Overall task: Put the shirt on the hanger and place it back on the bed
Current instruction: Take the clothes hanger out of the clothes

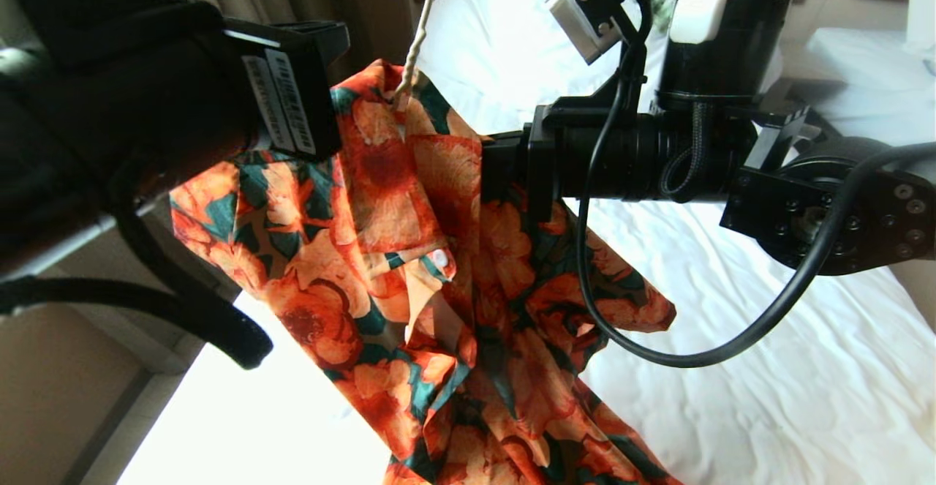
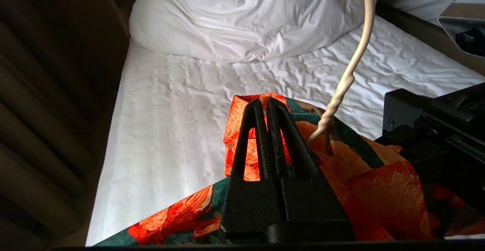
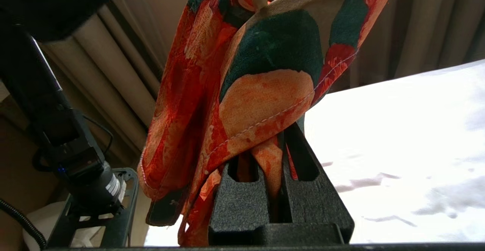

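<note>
Shirt lifted above bed, hiding hanger except neck. Left fingers clamped on shoulder fabric; right fingers pinch fold. Arms block collar; hook cut off.

Orange-floral/dk-green shirt, cream hanger, white bed.
</note>
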Robot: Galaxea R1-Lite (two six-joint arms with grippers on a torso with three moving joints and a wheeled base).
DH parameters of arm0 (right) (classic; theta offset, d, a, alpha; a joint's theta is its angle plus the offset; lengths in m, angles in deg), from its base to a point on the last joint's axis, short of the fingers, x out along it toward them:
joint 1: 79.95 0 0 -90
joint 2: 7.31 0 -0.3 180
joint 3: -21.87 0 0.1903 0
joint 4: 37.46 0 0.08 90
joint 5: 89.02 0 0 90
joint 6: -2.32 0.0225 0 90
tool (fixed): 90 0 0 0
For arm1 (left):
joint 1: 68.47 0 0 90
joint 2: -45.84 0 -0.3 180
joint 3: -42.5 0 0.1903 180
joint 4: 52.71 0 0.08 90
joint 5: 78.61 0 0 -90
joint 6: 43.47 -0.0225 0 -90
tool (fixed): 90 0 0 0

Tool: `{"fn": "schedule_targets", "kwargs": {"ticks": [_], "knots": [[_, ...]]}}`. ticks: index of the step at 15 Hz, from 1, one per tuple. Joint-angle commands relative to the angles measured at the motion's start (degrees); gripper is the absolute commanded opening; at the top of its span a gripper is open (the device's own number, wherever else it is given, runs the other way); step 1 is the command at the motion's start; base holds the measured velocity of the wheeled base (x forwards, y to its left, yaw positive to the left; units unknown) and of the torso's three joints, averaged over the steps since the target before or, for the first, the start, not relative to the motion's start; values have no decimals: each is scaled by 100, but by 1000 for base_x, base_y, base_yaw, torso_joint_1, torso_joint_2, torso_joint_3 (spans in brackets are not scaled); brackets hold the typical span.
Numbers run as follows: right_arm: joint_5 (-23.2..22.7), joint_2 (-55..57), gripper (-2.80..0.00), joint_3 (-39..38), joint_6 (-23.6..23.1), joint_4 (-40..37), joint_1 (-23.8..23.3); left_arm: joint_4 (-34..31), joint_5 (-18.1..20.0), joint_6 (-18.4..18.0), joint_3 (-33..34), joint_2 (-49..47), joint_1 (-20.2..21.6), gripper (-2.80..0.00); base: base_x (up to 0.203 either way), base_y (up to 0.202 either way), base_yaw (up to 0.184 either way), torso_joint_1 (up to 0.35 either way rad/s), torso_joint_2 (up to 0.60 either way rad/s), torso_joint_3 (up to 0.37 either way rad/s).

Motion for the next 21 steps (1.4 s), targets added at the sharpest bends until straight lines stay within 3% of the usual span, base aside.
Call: {"fn": "schedule_targets", "kwargs": {"ticks": [1,2,14,21], "knots": [[-25,-11,-280,10,-1,16,23,97,-20,-16,-27,-124,10,-280,0,0,0,0,0,0],[-25,-20,-280,10,-1,16,23,223,-14,-29,-37,-133,1,0,0,0,0,0,0,0],[-16,104,-280,344,17,-109,-56,718,15,25,-41,-619,-315,0,0,0,0,0,0,0],[-25,-37,-280,239,13,-92,-15,753,7,5,-486,-1077,-343,0,0,0,0,0,0,0]]}}
